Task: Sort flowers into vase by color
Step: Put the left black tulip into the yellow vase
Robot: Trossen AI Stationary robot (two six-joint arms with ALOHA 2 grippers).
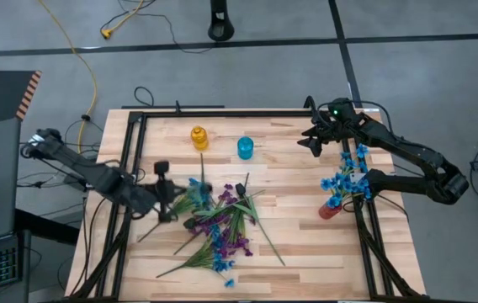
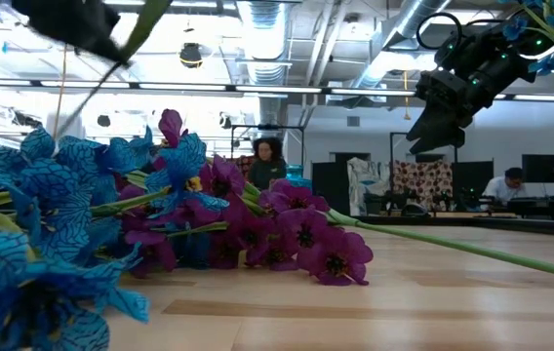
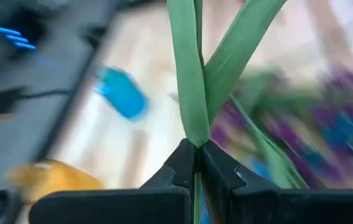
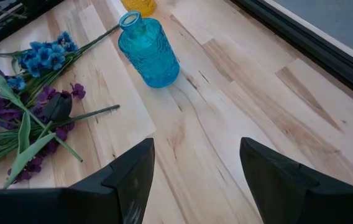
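Observation:
A pile of flowers (image 1: 222, 227) with blue and purple blossoms and long green stems lies on the wooden table's middle, and shows close up in the low view (image 2: 257, 229). My left gripper (image 1: 167, 192) hovers at the pile's left edge, shut on one green sprig (image 3: 192, 93). I cannot tell the colour of that sprig's blossoms. My right gripper (image 1: 313, 145) hangs open over the far right of the table, holding nothing. A blue vase (image 1: 245, 148) and a yellow vase (image 1: 199, 137) stand at the far middle. A red vase (image 1: 329, 209) at the right holds blue flowers (image 1: 348, 175). My left gripper pinches the sprig between its two fingertips (image 3: 217, 165), at the spot where two long green leaves meet the stem (image 3: 195, 134). The leaves fan out beyond the fingertips. In the low view a thin stem (image 2: 82, 97) slants down below the gripper.
Black rails (image 1: 130, 168) frame the table's left, far and right sides. Bare wood lies between the blue vase (image 4: 148, 53) and the right rail. The right arm passes beyond the red vase. People sit in the room behind the table.

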